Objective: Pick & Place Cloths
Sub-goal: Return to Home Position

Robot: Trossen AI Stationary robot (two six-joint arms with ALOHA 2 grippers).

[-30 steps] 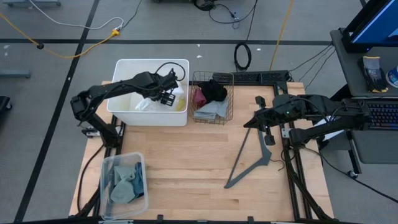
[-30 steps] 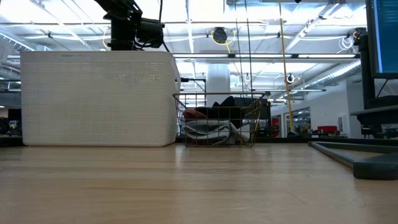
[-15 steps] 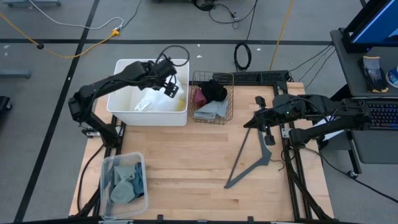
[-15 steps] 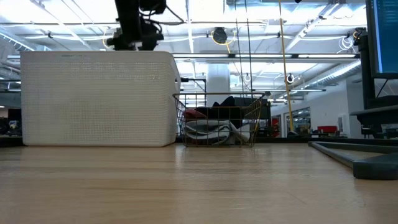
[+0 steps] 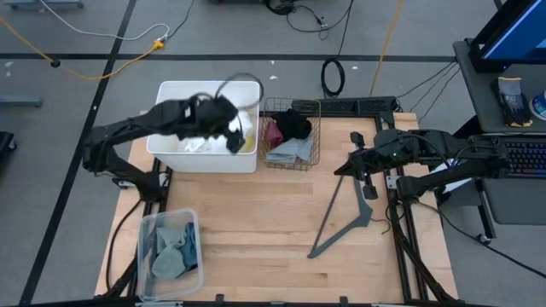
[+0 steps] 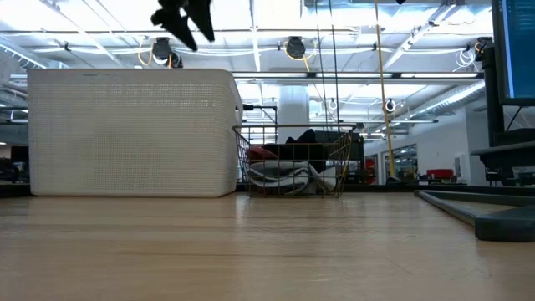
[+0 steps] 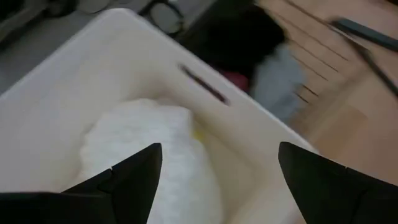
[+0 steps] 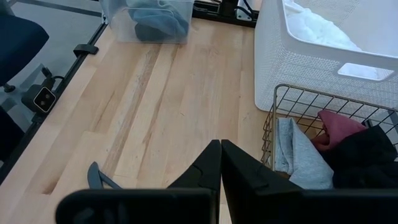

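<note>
- Over the white perforated plastic bin at the far left of the light wooden table, the left gripper hangs above the rim, motion-blurred; in the low view it shows as a dark shape above the bin.
- Left wrist view: its two dark fingers are spread wide, nothing between them.
- Crumpled white cloth lies inside the bin, directly below the left gripper; a yellow cloth sits in the bin's near right corner.
- Gold wire basket stands just beside the bin, on its right.
- Basket holds a black cloth at the far side, a maroon cloth on the bin side and a folded grey cloth at the near side.
- Clear plastic tub at the near left corner of the table holds teal and sage-green cloths.
- Dark grey clothes hanger lies on the right half of the table.
- Right gripper waits at the right of the table, near the far end of the hanger; right wrist view shows its fingers pressed together, holding nothing.
</note>
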